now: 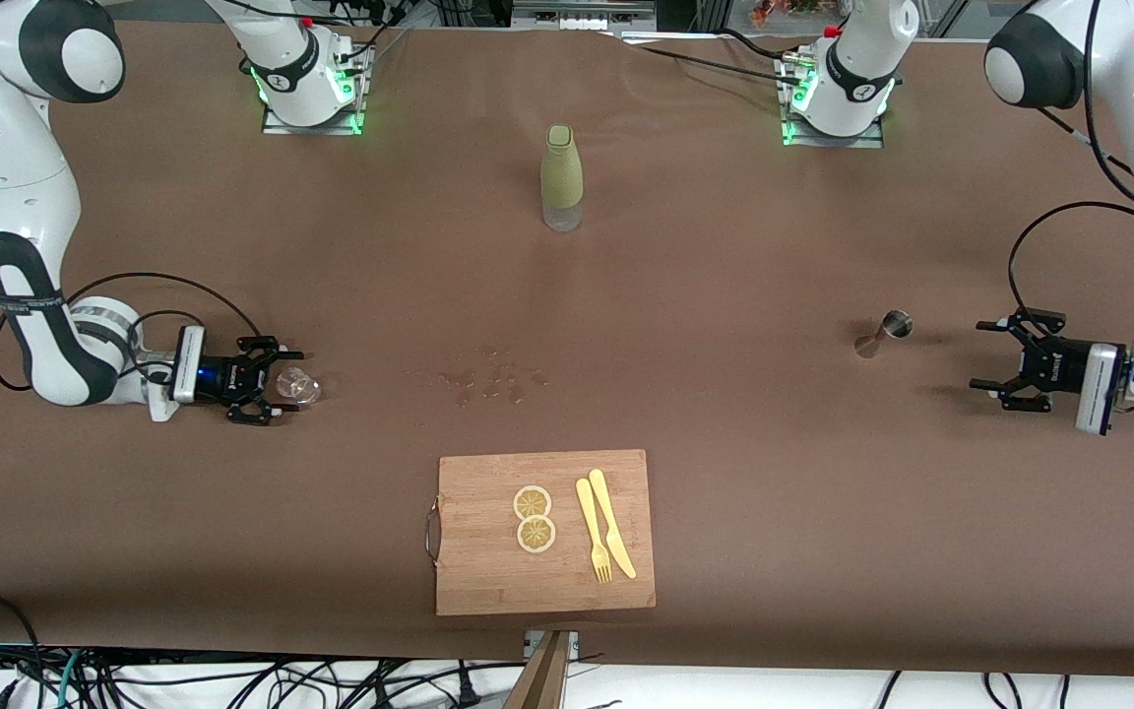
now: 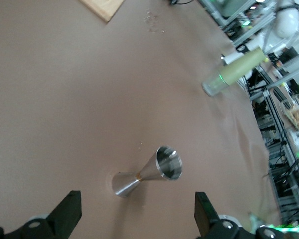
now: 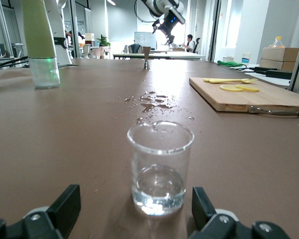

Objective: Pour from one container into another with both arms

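Clear glass [image 1: 297, 385]: upright on the table at the right arm's end, a little water in it, standing just off the fingertips of the right gripper [image 1: 267, 382], whose fingers are spread wide and level with it.

Steel jigger [image 1: 888, 331]: upright toward the left arm's end, near but apart from the left gripper [image 1: 1003, 360], fingers likewise spread, holding nothing.

Each vessel lies straight ahead of its own arm.

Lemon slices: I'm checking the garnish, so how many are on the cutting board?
2. One lemon slice and a second lemon slice lie touching on the cutting board, beside the fork. None seem hidden.
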Robot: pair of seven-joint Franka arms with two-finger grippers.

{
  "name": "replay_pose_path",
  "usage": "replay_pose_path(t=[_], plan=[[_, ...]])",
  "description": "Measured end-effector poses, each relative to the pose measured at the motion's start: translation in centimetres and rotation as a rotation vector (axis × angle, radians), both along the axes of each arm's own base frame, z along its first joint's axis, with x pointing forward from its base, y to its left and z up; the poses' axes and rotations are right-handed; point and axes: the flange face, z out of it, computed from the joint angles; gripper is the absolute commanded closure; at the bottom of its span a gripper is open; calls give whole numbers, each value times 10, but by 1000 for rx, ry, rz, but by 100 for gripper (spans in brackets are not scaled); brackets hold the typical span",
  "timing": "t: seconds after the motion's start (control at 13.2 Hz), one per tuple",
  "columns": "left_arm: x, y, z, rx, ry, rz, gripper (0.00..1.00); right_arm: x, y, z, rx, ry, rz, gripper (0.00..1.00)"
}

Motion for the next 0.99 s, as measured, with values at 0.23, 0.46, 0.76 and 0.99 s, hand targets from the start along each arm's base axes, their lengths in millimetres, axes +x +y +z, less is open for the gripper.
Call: replay_pose_path(t=[0.23, 0.46, 0.76, 0.99], plan=[[14, -36, 42, 147, 172, 105, 0, 10, -34, 29, -66, -51, 42, 1], [27, -84, 93, 346, 253, 174, 0, 24, -67, 96, -190, -29, 47, 1], [31, -143, 162, 563, 333, 330, 0, 37, -68, 226, -412, 119, -6, 1], [25, -171, 199, 698, 347, 415, 0, 35, -31, 336, -644, 266, -110, 1]])
